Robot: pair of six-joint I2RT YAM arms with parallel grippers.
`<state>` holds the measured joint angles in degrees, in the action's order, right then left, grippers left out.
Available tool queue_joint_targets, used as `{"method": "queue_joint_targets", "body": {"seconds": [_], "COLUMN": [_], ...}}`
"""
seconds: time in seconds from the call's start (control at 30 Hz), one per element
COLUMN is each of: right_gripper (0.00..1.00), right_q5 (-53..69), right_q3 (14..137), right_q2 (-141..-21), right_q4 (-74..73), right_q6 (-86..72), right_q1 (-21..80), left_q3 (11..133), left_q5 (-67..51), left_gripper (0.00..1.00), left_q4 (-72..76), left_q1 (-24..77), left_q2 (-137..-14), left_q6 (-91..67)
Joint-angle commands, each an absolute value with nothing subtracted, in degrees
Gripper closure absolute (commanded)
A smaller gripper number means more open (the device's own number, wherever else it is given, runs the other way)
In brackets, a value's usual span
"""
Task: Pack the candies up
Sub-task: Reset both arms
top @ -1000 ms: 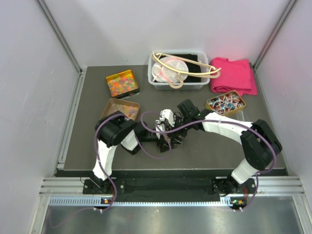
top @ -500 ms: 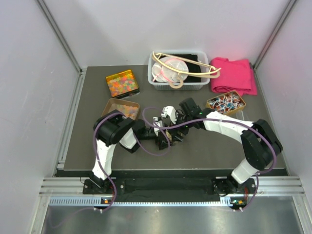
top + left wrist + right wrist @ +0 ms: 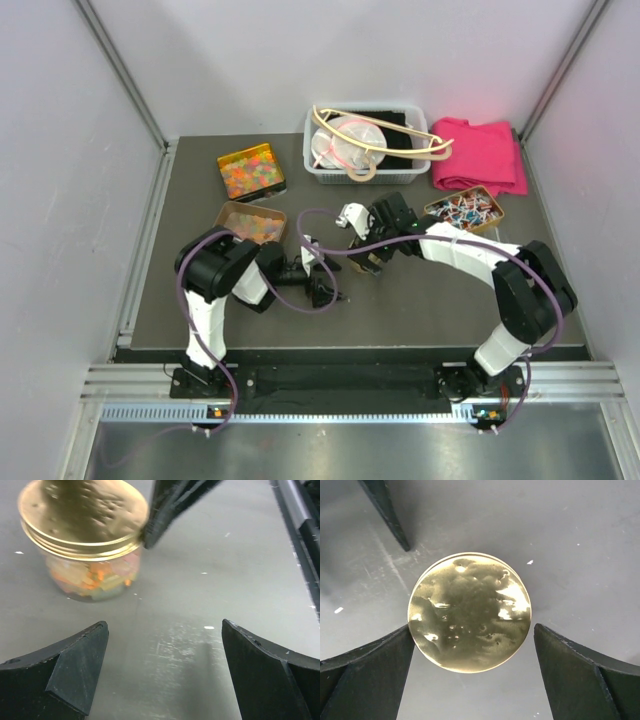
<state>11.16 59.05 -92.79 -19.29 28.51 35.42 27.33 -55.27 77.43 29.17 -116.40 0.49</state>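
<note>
Beyond the lidded jar (image 3: 85, 530), tins (image 3: 251, 171), basket (image 3: 365, 150).

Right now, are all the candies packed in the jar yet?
Not all. Some candies are in the glass jar, and its gold lid is on. Nothing is gripped: the right gripper is open over the lid, and the left gripper is open beside the jar. The far tin and near tin hold more gummies to pack.

White-and-black left arm (image 3: 207, 318) and right arm (image 3: 465, 255), purple cables (image 3: 299, 228), matte black wedge jaws
</note>
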Motion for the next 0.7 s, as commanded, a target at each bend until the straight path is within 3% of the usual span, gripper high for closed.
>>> {"method": "queue_joint_targets", "body": {"seconds": [0.0,0.67], "right_gripper": [0.01,0.01], "right_q5": [10.37,17.23], "right_q3": [61.52,66.71], "right_q2": [-92.46,-79.56], "right_q4": [-19.07,-31.02], "right_q6": [30.32,32.96], "right_q1": [35.16,31.47], "left_q3": [26.81,33.29], "left_q5": [-58.89,-64.68], "left_gripper": [0.01,0.01], "left_q4": [97.29,94.94], "left_q1": [28.3,17.76], "left_q2": [-114.35,-100.12], "left_q6": [-1.58,-19.13]}}
